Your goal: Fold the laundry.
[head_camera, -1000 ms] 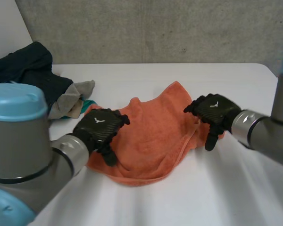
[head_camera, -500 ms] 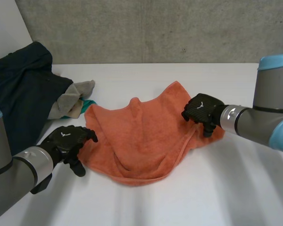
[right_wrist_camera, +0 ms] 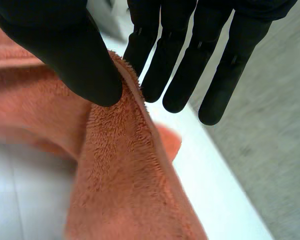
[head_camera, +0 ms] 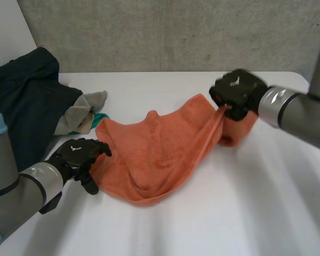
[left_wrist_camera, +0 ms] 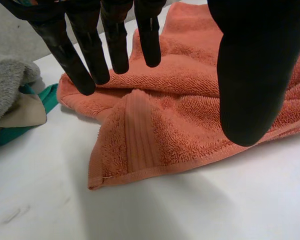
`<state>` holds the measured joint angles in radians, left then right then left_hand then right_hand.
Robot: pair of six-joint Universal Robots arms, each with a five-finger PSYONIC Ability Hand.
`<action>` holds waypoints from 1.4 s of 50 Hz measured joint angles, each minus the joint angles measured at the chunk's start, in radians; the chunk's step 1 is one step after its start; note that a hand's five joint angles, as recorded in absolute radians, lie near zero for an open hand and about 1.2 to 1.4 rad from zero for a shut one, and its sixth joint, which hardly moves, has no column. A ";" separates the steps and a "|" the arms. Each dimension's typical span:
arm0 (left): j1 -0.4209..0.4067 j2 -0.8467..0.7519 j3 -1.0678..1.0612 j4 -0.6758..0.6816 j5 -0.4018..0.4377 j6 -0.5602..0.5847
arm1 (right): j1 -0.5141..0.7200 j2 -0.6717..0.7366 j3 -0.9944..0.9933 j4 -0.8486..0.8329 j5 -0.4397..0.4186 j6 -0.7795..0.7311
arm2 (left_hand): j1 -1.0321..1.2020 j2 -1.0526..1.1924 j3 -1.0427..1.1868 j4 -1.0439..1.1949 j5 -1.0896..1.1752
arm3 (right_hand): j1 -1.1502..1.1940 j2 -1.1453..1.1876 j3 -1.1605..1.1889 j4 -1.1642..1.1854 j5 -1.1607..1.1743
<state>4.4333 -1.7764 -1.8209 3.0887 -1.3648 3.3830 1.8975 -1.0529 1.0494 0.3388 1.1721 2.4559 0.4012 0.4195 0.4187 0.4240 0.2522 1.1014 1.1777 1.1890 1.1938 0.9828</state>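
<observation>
The right robot hand was raised above the far right part of the worktop. In its wrist view the thumb and the straight fingers pinched the hemmed edge of the orange towel between them, and the cloth hung down from that pinch. In the head view the held end of the orange towel was lifted clear of the worktop, a short flap drooped just under the hand, and a taut edge ran from the hand down to the rest of the towel, which lay rumpled in the middle of the worktop.

The left robot hand was low at the near left edge of the towel. In its wrist view the fingers were straight and spread, the thumb stood well apart from them, and the hand held nothing; the towel's near left corner lay beneath the fingertips, folded over on itself.

Just beyond that corner lay a grey cloth over a teal one. A heap of dark clothes covered the far left of the worktop, and a grey concrete wall stood behind it.
</observation>
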 measured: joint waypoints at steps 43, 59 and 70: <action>-0.219 -0.302 0.220 0.068 -0.344 -0.100 | 0.135 -0.305 -0.256 0.362 0.234 0.217 | 0.754 0.774 0.767 0.768 0.743 | 0.000 0.000 0.000 0.004 0.025; 0.096 0.264 0.085 0.091 -0.077 -0.062 | -0.150 -0.259 0.099 0.361 0.096 -0.066 | 0.754 0.775 0.767 0.768 0.743 | 0.000 0.000 0.000 0.004 0.029; 0.042 -0.154 0.402 0.052 -0.114 0.080 | -0.133 -0.020 0.023 0.145 0.117 -0.017 | 0.754 0.776 0.769 0.769 0.743 | 0.000 0.002 0.001 0.004 0.034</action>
<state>4.4755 -1.9306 -1.4191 3.1408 -1.4792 3.4626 1.7641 -1.0727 1.0721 0.4840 1.2889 2.4387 1.1550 1.1955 1.1882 1.1929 0.9955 1.1014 1.1794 1.1904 1.1981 1.0167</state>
